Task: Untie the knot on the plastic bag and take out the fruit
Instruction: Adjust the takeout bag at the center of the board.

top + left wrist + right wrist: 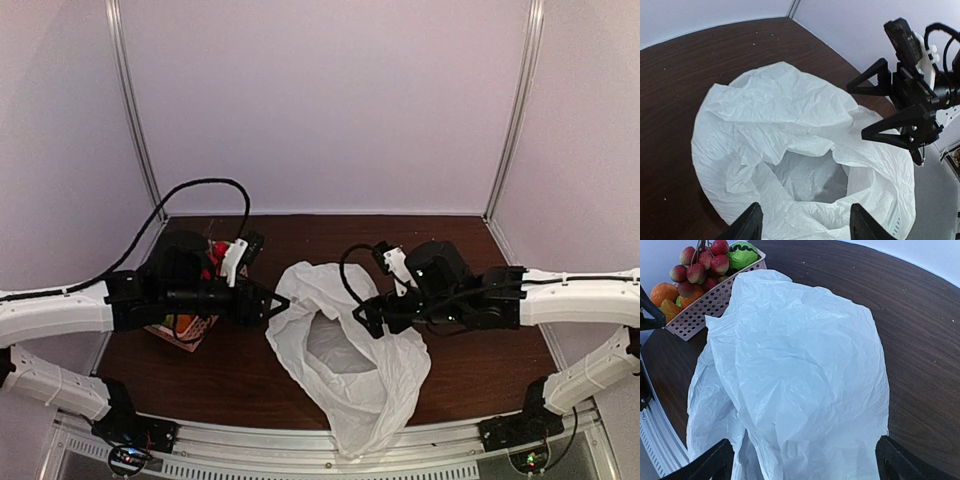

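The thin crinkly white plastic bag point(340, 350) gapes between the half-spread left fingers point(747, 225) and the wide-spread right fingers point(710, 465); neither pair grips it.

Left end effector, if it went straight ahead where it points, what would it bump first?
Most likely the plastic bag: the left end effector points at the bag's open mouth, with crinkly white plastic just ahead of it.

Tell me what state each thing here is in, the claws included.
plastic bag: untied, mouth gaping open, crumpled on the table; nothing visible inside.
pink basket: upright, piled with fruit.
left gripper: open, at the bag's rim.
right gripper: open, above the bag's other side.
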### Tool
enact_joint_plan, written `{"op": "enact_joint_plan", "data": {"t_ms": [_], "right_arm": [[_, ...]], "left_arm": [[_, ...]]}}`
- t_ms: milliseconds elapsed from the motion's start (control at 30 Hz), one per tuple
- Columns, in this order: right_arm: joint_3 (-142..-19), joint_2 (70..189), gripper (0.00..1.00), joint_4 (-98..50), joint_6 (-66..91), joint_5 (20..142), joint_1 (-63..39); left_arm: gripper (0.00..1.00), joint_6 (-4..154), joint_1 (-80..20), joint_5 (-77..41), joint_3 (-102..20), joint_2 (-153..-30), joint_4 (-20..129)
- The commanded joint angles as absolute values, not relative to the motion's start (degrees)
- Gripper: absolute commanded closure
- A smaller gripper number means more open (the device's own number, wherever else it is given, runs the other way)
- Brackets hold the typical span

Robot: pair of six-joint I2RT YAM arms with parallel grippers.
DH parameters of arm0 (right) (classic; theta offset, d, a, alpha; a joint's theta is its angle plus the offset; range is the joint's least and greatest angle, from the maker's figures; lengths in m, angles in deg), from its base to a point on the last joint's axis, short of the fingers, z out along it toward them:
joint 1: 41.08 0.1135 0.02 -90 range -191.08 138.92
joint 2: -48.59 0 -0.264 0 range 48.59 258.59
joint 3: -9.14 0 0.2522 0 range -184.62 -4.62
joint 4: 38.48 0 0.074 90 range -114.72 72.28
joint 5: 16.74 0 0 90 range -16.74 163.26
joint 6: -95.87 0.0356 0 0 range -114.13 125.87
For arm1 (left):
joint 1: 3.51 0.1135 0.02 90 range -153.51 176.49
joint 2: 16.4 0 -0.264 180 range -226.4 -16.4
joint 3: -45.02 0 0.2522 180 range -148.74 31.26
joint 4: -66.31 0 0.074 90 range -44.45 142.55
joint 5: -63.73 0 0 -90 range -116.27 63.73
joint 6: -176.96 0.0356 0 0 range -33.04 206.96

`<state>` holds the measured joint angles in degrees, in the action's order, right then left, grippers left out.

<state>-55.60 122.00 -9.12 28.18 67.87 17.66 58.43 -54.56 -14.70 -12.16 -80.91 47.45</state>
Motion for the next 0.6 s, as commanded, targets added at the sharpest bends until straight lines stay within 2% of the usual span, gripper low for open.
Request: {"op": "enact_joint_plan", "data": {"t_ms": [0, 100, 133, 200, 300, 400, 467, 567], "right_arm": [[-58.4, 126.0, 0.00, -10.3, 30.4, 67.5, 17.7], [-58.6, 127.7, 0.04, -10.7, 32.8, 66.0, 17.4], [-58.2, 127.6, 0.09, -11.5, 33.7, 66.3, 16.9], [-56.8, 126.5, 0.28, -14.1, 35.9, 67.3, 15.5], [-53.5, 124.2, 0.69, -19.1, 38.8, 71.2, 12.2], [-50.7, 122.0, 0.89, -23.8, 40.6, 77.1, 9.5], [-50.0, 120.8, 0.99, -24.5, 41.3, 79.0, 8.9], [-49.3, 119.6, 1.00, -26.7, 42.0, 80.8, 7.9]], "left_arm": [[0.45, 53.7, -58.9, -18.1, -10.8, -85.9, 57.4], [0.49, 53.2, -61.3, -19.5, -11.5, -90.5, 59.9], [0.51, 53.4, -62.2, -20.4, -12.1, -92.0, 60.5], [0.54, 54.7, -65.0, -26.3, -13.7, -95.0, 60.6], [0.54, 56.4, -67.6, -32.3, -16.5, -100.5, 60.3], [0.58, 56.4, -67.6, -35.8, -20.2, -105.8, 58.9], [0.58, 56.8, -67.7, -36.1, -21.5, -107.6, 60.1], [0.55, 57.9, -67.7, -34.5, -23.1, -110.6, 63.7]]}}
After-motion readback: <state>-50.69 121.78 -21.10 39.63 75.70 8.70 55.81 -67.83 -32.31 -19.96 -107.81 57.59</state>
